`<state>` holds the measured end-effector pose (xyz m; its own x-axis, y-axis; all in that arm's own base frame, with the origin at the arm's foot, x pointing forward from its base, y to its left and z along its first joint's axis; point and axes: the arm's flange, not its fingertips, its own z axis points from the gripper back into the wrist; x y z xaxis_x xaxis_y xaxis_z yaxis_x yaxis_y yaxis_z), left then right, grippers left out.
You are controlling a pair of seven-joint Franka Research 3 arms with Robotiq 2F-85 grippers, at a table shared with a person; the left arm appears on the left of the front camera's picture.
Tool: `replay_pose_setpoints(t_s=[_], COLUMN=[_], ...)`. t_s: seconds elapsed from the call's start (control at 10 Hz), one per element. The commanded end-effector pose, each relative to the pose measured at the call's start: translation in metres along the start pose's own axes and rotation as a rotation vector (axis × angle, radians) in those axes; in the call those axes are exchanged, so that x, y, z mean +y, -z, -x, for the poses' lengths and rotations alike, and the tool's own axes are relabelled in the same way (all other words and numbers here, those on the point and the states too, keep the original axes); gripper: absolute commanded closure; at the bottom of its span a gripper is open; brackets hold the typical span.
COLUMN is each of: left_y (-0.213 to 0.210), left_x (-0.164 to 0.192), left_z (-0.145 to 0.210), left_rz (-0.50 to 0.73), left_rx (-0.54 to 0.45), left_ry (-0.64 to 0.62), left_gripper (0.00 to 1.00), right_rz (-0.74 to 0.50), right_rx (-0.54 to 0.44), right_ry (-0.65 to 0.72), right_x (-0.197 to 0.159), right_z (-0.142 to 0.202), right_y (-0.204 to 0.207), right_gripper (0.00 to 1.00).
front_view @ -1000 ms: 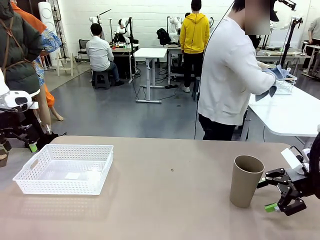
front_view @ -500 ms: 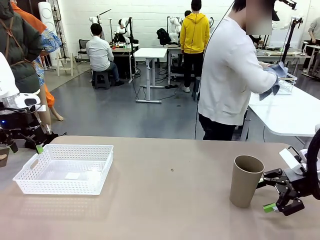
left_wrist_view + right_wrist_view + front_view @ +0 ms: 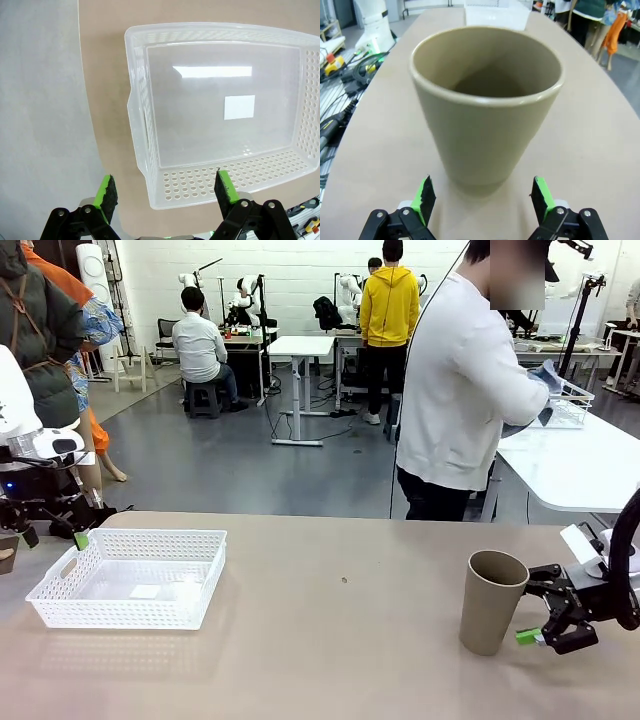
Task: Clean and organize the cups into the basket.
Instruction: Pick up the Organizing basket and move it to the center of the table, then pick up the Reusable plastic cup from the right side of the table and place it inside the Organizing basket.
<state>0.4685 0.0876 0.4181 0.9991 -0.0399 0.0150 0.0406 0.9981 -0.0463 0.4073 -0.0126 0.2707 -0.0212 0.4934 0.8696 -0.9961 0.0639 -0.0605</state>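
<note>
Right wrist view: the brown cup (image 3: pixel 487 105) is seen upright on the table (image 3: pixel 330 640) at the near right, just ahead of the right gripper (image 3: pixel 482 192), whose jaws are spread wide around nothing. It is judged light, firm-walled and not easily crushed; a gentle hold across the mid-body is advised. The basket (image 3: pixel 150 533) is set at the left, near the left gripper (image 3: pixel 164 187), likewise spread and empty.
</note>
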Motion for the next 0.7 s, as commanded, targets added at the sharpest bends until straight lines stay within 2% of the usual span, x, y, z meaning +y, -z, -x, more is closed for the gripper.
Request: replay_pose_setpoints(t_s=[0.0, 0.6], left_y=[0.002, 0.007], left_x=[-0.006, 0.001], left_z=[0.011, 0.012], left_rz=[-0.037, -0.041], left_rx=[-0.024, -0.020], left_ry=[0.049, 0.028], left_gripper=[0.00, 0.00], right_rz=[0.018, -0.081], right_rx=[-0.078, -0.088], right_ry=[-0.026, -0.002], right_x=[-0.012, -0.018], right_z=[0.004, -0.001], right_y=[0.009, 0.038], right_gripper=[0.00, 0.00])
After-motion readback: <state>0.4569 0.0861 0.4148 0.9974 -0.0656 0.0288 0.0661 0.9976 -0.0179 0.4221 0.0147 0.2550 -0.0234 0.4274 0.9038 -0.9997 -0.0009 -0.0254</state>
